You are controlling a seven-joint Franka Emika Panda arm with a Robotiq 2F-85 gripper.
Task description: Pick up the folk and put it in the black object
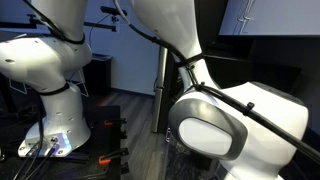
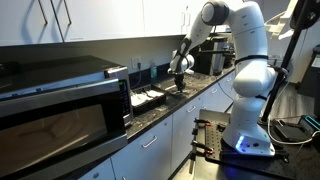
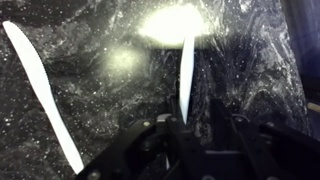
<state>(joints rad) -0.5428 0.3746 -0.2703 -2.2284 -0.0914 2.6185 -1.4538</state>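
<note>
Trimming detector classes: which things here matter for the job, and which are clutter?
Job:
- white utensil, between the gripper's fingers
- gripper
- dark object behind the arm, possibly the target

Clutter:
- second white utensil
- microwave
- white items beside it

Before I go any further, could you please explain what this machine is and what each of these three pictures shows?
The machine is a white robot arm standing beside a kitchen counter. At its tip sits the gripper, a two-fingered clamp. Two pictures come from cameras outside the robot. In an exterior view the arm reaches over the dark counter, with a microwave nearby. In an exterior view a large white robot joint close to the lens blocks most of the scene. The third comes from a camera on the wrist, looking down past the gripper. There, one long white utensil lies on the speckled counter. A second white utensil runs into the gap between the fingers; whether it is clamped, I cannot tell.
</note>
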